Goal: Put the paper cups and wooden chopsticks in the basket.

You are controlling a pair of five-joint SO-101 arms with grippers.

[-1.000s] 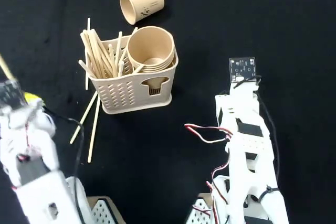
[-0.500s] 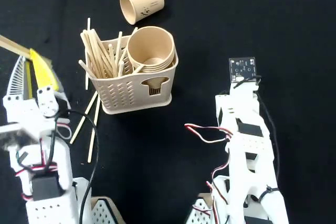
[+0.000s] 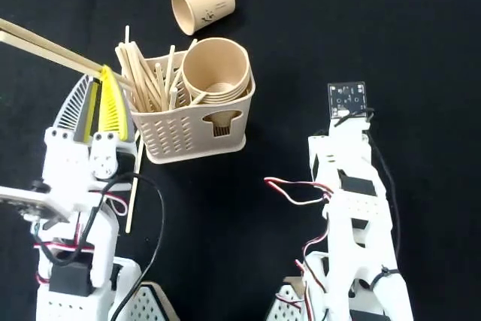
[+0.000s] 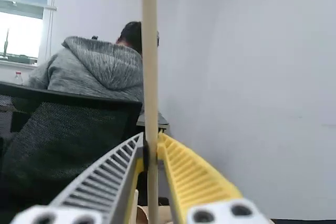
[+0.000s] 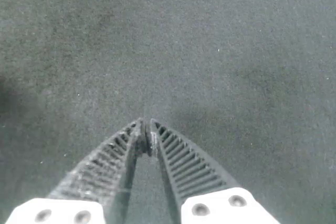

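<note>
High view: the left gripper (image 3: 101,80) sits just beside the basket (image 3: 192,129), on its left side, with its grey and yellow fingers pinched on the held chopsticks (image 3: 60,52); these look like two sticks lying close together, their long axis slanting from the fingertips up and away to the picture's left edge, the free ends pointing away from the basket. Left wrist view: one held stick (image 4: 149,77) stands straight up between the fingertips, clamped near its lower end. The basket stands upright on the black table (image 3: 301,50); a nested stack of paper cups (image 3: 216,69) sits mouth-up in its right part, and a bundle of chopsticks (image 3: 146,73) stands on end in its left part, tips fanning upward. Beyond the basket a loose paper cup (image 3: 201,7) lies on its side, mouth toward the left. Two loose chopsticks (image 3: 134,193) lie on the table at the basket's left corner, running lengthwise toward the arm's base, partly under the arm. Right wrist view: the right gripper (image 5: 144,135) hangs over bare cloth, fingertips pressed together on nothing.
</note>
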